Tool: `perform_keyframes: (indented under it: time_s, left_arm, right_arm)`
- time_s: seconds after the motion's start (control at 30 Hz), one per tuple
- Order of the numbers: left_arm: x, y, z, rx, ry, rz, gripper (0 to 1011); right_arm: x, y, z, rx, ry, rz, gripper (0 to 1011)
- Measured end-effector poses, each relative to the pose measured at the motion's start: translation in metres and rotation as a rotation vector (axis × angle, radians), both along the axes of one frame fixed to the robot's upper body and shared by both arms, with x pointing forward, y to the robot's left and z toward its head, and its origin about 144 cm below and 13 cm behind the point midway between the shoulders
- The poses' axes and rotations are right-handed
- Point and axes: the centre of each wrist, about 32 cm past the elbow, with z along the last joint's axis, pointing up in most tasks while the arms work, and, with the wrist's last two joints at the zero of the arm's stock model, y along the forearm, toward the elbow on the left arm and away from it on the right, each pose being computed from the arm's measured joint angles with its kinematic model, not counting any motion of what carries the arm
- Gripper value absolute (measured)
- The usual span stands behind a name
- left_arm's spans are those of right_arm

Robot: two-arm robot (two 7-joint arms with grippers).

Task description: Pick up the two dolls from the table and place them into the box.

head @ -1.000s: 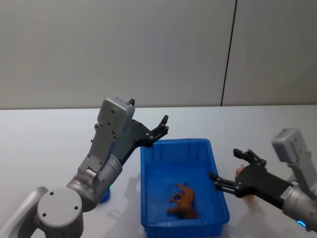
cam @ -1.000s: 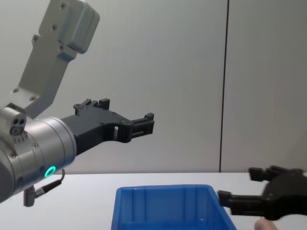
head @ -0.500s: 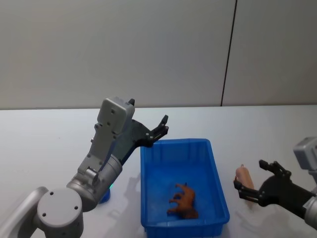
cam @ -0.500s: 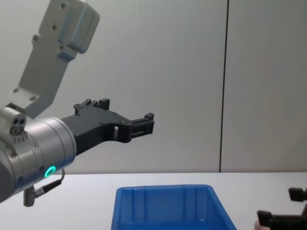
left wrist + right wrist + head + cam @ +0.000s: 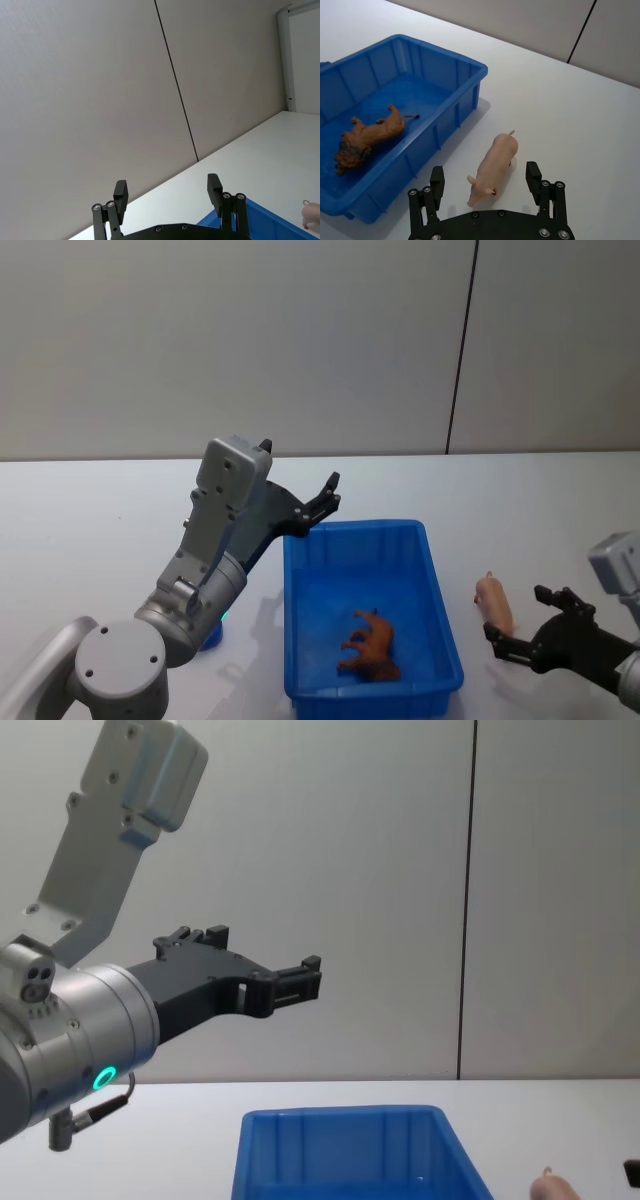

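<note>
Well, one of the two is already in. The lion doll [image 5: 370,645], reddish-orange, lies on its side on the floor of the blue box [image 5: 355,528], towards the end nearer the robot. The pig doll [image 5: 495,602], peach-pink, is out on the white table [image 5: 90,530], just beside the box's right wall but not touching it.

The right gripper [image 5: 517,612] is low over the table at the pig's near end. Its black fingers are spread wide. From the right wrist view they flank the pig's head end, one to each side, with clear table showing between each finger and the pig's body. The snout points back towards the gripper and the curled tail points away. Nothing is pinched between the fingers.

The left gripper [image 5: 328,494] hangs up in the air over the far left corner of the box, well above the rim, pointing across towards the grey wall [image 5: 300,340]. Its fingers are spread too, and there is nothing between them. A green light ring [image 5: 104,1077] glows on that arm's wrist.

From the chest view the pig shows as a small pink tip at the bottom edge, right of the box.
</note>
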Motion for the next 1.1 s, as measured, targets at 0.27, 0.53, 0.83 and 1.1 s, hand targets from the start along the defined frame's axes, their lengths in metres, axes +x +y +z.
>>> perform_keyframes:
  time_s: [0.27,0.53,0.83,1.1]
  left_arm:
    - [0.0,0.0,0.0,0.0,0.0,0.0,1003]
    - [0.0,0.0,0.0,0.0,0.0,0.0,1003]
    - [0.0,0.0,0.0,0.0,0.0,0.0,1003]
    - [0.0,0.0,0.0,0.0,0.0,0.0,1003]
  right_arm:
    - [0.007,0.004,-0.009,-0.005,0.029,-0.007,1001]
    - [0.014,0.009,-0.016,-0.005,0.055,-0.018,902]
    - [0.019,0.012,-0.02,-0.012,0.08,-0.042,650]
    - [0.019,0.012,-0.019,-0.011,0.084,-0.056,411]
